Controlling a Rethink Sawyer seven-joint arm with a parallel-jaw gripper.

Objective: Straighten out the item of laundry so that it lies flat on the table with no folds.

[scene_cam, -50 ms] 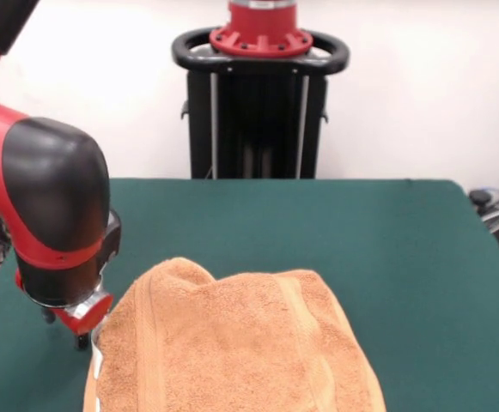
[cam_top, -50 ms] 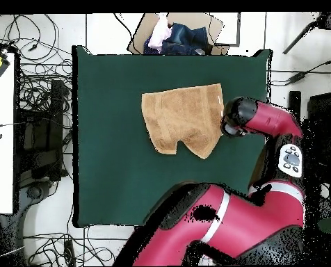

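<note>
Gripper (scene_cam, -50 ms: pixel 83 330) low over the table (scene_cam, -50 ms: pixel 318 232), right at one side edge of the towel (scene_cam, -50 ms: pixel 232 343). A red mount and a dark tip show under the black wrist housing in the front view; cannot tell whether the gripper is spread, pressed together or pinching cloth. Overhead, the wrist hides the gripper completely; the arm's end (cam_top, -50 ms: pixel 232 119) sits against the towel's (cam_top, -50 ms: pixel 182 118) side edge, the one facing the table's (cam_top, -50 ms: pixel 106 174) nearer short edge.

Towel: orange-tan terry, lying on the green top, nearer one long side of the table than the other. That is the side next to the cardboard box (cam_top, -50 ms: pixel 182 35) of dark and light fabric, on the floor just off the table. Not flat. Front view shows a raised hump and a soft crease running across the middle; woven border bands visible along the cloth. Overhead, outline is irregular: one edge fairly straight, the opposite edge notched, with two lobes. Small white tag (cam_top, -50 ms: pixel 218 104) near the corner by the arm.

Arm: red and black links cross the table corner in the overhead view, bending back toward the base.

Off the table: cables on the floor (cam_top, -50 ms: pixel 29 229), a white bench (cam_top, -50 ms: pixel 0 139) along one side.
</note>
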